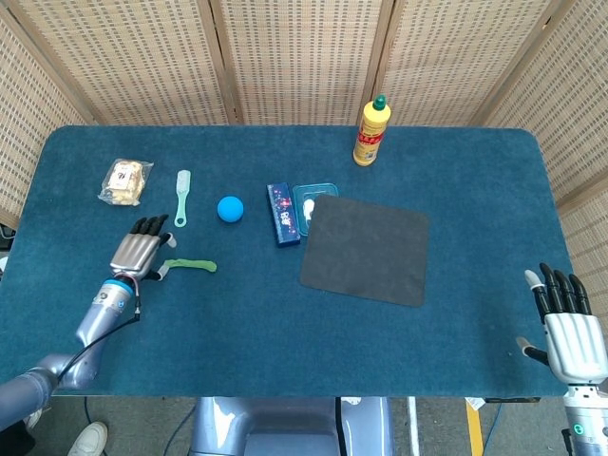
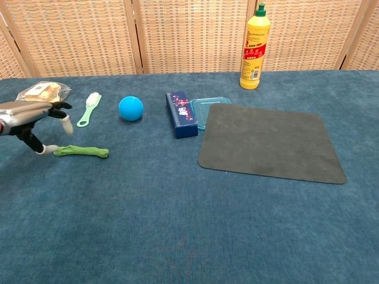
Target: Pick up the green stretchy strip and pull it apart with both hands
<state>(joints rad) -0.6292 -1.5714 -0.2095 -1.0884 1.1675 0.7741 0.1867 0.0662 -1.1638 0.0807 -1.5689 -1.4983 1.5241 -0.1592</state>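
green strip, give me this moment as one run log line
phase: reach | left hand: open, at left end of green strip | strip: flat on table, not lifted | right hand: open, at table's right edge

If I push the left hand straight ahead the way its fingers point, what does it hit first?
Probably the pale green brush: the left hand points up-table just left of its handle. The green stretchy strip lies beside the thumb, off that line. Height is unclear, so the hand may pass over.

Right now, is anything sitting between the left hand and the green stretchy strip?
Nothing visible. The left hand hovers at the left end of the green stretchy strip, fingers spread. The brush and blue ball lie farther back.
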